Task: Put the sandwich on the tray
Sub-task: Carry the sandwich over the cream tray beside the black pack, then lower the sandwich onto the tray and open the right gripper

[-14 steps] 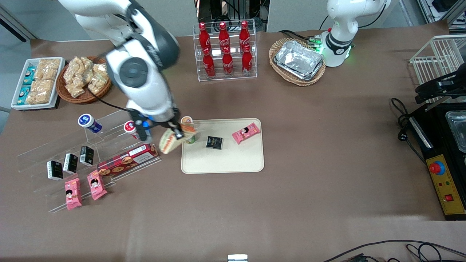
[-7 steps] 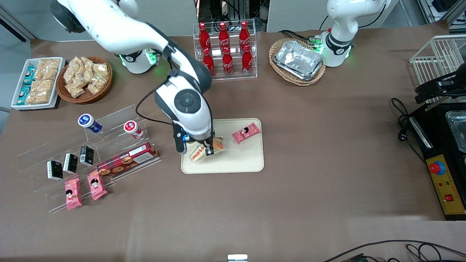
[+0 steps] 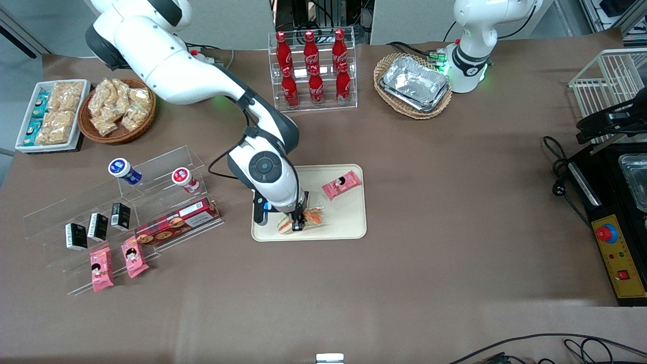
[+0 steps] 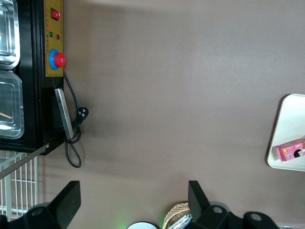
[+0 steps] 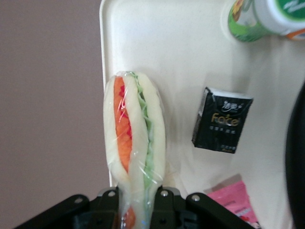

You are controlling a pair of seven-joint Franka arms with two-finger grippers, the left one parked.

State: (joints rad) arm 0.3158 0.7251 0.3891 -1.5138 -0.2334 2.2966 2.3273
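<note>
The clear-wrapped sandwich (image 3: 311,217) has pale bread with orange and green filling. It hangs low over the near part of the cream-beige tray (image 3: 349,222), close to the tray's near rim. My gripper (image 3: 298,221) is shut on the sandwich and stands over that same part of the tray. In the right wrist view the sandwich (image 5: 135,138) is pinched between my two black fingers (image 5: 163,206), above the tray's edge (image 5: 106,57). I cannot tell whether the sandwich touches the tray.
On the tray lie a pink snack packet (image 3: 341,184), a black tissue pack (image 5: 221,120) and a green-labelled cup (image 5: 259,18). A clear stepped rack (image 3: 126,212) with cups, black packs, a biscuit box and pink packets stands toward the working arm's end. A cola bottle rack (image 3: 313,71) stands farther away.
My gripper has carried the sandwich from beside the tray's edge over the tray, nearer to the front camera, and lower. The items on the tray have not moved.
</note>
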